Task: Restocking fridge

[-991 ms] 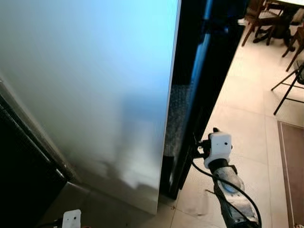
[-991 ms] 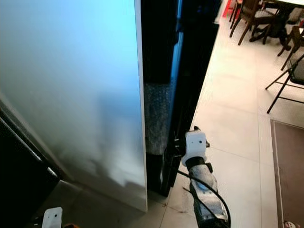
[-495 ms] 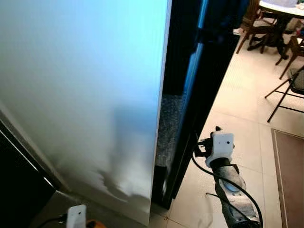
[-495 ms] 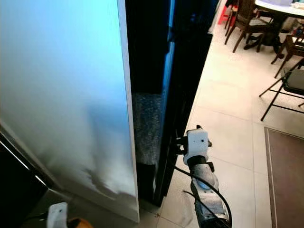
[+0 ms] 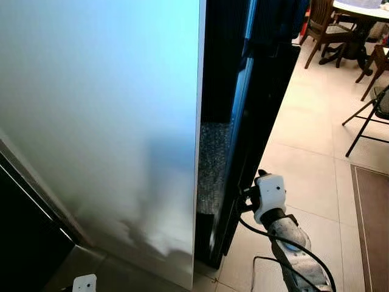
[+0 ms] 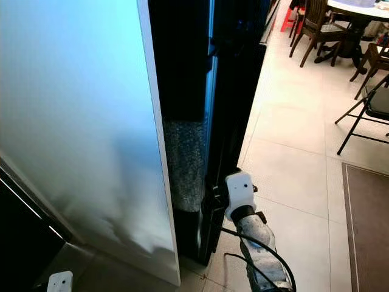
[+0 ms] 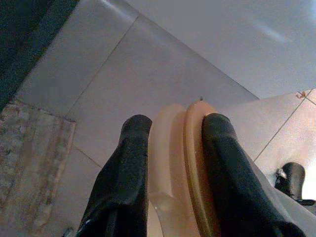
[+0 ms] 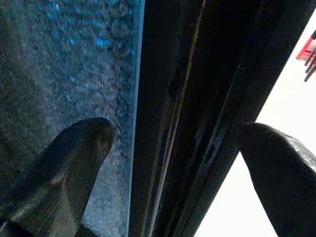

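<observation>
Fridge door: the dark door (image 5: 258, 121) stands ajar beside a tall pale panel (image 5: 103, 121), with a narrow dark gap between them where a frosted, pebbled surface (image 5: 213, 161) shows; the gap looks too narrow for loading, in my judgement.
Right gripper: the right gripper (image 8: 177, 148) sits low at the door's edge, jaws apart, one finger on the pebbled side and the other on the floor side, so the edge runs between them; this placement suits hooking the door to swing it wider.
Left gripper: the left gripper (image 7: 170, 148) hangs low over the tiled floor (image 7: 123, 74), jaws clamped on a peach-coloured round item (image 7: 175, 163), kept down and out of the door's path, probably the thing to be stocked.
Step in hand: opening the fridge, as I judge it; the item is not yet inside.
Surroundings: chairs (image 5: 322, 24) stand well apart on the tiles.
</observation>
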{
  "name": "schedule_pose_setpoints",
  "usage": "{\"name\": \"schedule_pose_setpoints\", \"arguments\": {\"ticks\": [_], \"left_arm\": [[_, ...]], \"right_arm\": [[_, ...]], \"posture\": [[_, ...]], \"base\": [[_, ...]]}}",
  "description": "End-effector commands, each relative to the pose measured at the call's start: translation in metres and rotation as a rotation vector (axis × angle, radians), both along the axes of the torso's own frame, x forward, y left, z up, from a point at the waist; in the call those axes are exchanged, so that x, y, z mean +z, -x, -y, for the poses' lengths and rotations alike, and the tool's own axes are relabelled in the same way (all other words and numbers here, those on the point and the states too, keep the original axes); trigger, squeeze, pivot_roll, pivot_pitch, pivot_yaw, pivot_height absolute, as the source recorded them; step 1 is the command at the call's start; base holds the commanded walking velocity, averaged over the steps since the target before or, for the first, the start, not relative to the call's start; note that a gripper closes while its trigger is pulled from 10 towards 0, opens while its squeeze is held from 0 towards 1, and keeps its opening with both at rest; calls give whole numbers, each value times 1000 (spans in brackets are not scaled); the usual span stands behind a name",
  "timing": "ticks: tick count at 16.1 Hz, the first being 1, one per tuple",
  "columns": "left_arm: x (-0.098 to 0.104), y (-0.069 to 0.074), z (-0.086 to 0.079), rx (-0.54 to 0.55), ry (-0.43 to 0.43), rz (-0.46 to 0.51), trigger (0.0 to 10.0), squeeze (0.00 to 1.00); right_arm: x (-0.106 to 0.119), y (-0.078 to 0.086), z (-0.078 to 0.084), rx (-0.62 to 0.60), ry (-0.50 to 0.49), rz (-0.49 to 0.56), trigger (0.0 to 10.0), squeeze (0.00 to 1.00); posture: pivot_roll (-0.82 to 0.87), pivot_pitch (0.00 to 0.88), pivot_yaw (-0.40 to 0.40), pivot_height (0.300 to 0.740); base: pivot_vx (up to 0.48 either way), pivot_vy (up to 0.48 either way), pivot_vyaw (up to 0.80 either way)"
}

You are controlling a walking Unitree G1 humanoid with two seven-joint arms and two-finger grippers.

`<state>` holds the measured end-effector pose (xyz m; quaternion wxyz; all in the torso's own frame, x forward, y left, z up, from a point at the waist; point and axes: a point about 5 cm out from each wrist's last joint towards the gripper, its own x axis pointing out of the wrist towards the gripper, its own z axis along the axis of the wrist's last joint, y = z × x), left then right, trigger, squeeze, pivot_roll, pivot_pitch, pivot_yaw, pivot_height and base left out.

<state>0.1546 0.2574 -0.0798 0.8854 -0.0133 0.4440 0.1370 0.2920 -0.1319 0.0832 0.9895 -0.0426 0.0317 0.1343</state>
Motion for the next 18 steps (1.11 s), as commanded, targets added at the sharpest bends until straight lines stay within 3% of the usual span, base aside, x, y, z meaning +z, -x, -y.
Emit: {"name": "schedule_pose_setpoints", "arguments": {"ticks": [1, 6, 9, 13, 18], "left_arm": [[-8, 10, 11, -16, 43, -46, 10000, 0], [-7, -2, 26, -38, 51, -34, 10000, 0], [-7, -4, 28, -45, 50, -33, 10000, 0], [-10, 0, 36, -61, 52, -43, 10000, 0], [-14, 10, 34, -67, 47, -69, 10000, 0]], "right_arm": [[9, -5, -2, 6, 2, 23, 10000, 0], [13, -15, -14, 73, 18, 21, 10000, 0], [20, -22, -13, 47, 22, 47, 10000, 0], [24, -27, 0, -39, 17, 65, 10000, 0], [27, -29, 21, -135, 23, 81, 10000, 0]], "posture": [[-112, 0, -19, 740], [-101, 0, -23, 740], [-101, 0, -22, 740], [-102, 0, -23, 740], [-105, 0, -24, 740]], "base": [[0, 0, 0], [0, 0, 0], [0, 0, 0], [0, 0, 0], [0, 0, 0]]}}
